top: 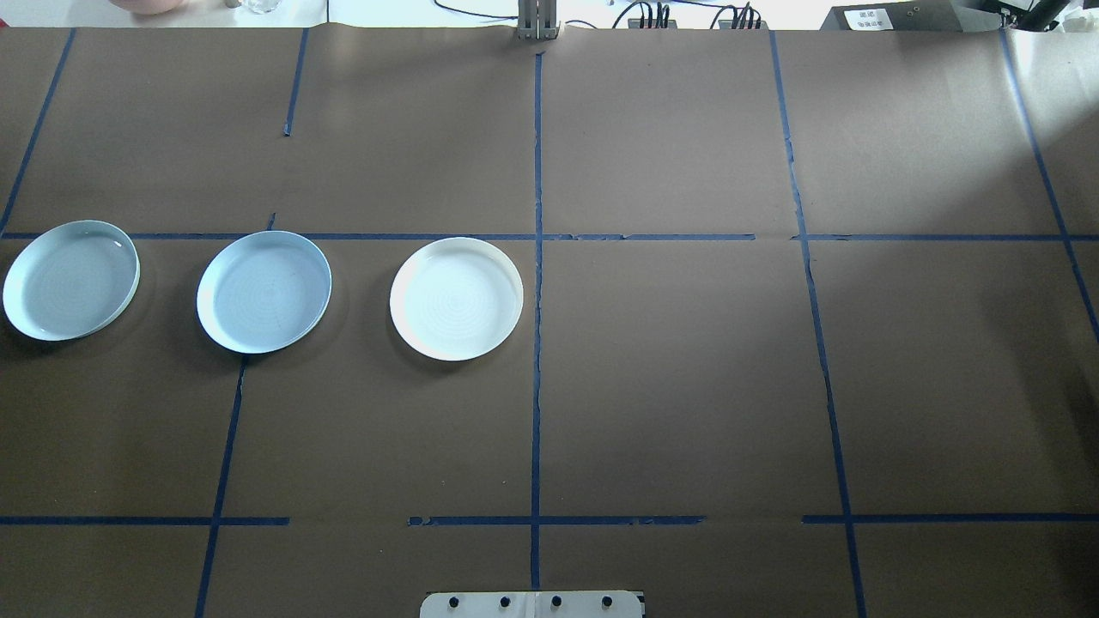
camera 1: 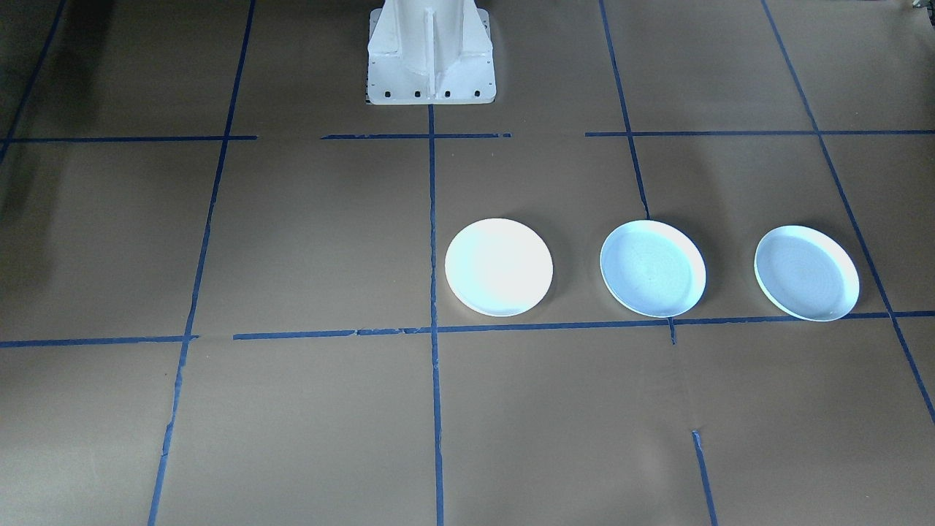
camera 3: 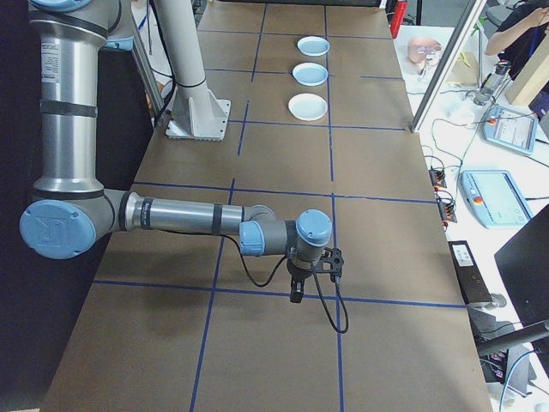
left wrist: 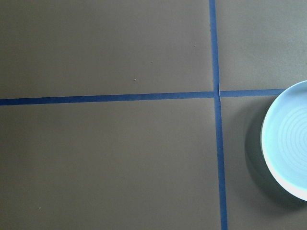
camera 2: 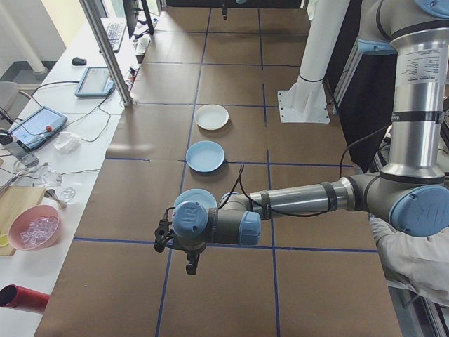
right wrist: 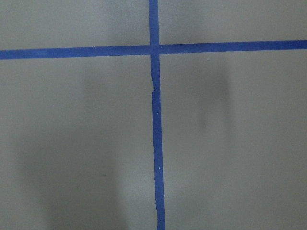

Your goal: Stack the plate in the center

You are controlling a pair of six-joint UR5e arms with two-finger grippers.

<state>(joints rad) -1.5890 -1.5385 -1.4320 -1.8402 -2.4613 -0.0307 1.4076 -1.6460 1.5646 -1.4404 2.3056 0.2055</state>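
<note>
Item: three round shallow plates sitting singly in a row, left of frame centre overhead; pale bluish-white ringed centre plate [top: 264, 292] lying middle. Nothing stacked; all remaining. Jaws' state: cannot tell.

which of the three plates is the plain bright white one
The white plate at the end of the row nearest the table's middle line. The middle plate and the outermost plate, toward the robot's left, are both pale bluish.
</note>
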